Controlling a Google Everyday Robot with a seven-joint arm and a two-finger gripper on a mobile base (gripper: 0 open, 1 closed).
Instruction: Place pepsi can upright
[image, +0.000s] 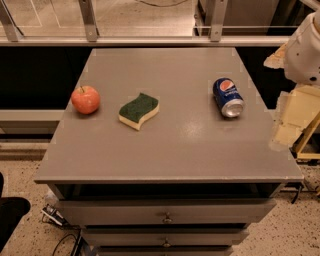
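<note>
The pepsi can (228, 97) lies on its side on the right part of the grey table top (170, 145). It is blue with the round red-white-blue logo facing up, and one silver end points toward the front. My gripper (290, 122), pale cream coloured, hangs at the right edge of the view, beyond the table's right side. It is to the right of the can and apart from it. The white arm (305, 47) rises above it at the top right.
A red apple (85, 99) stands at the left of the table. A yellow sponge with a green top (139, 110) lies in the middle. Drawers (165, 212) run below the front edge. A railing (150, 40) runs behind the table.
</note>
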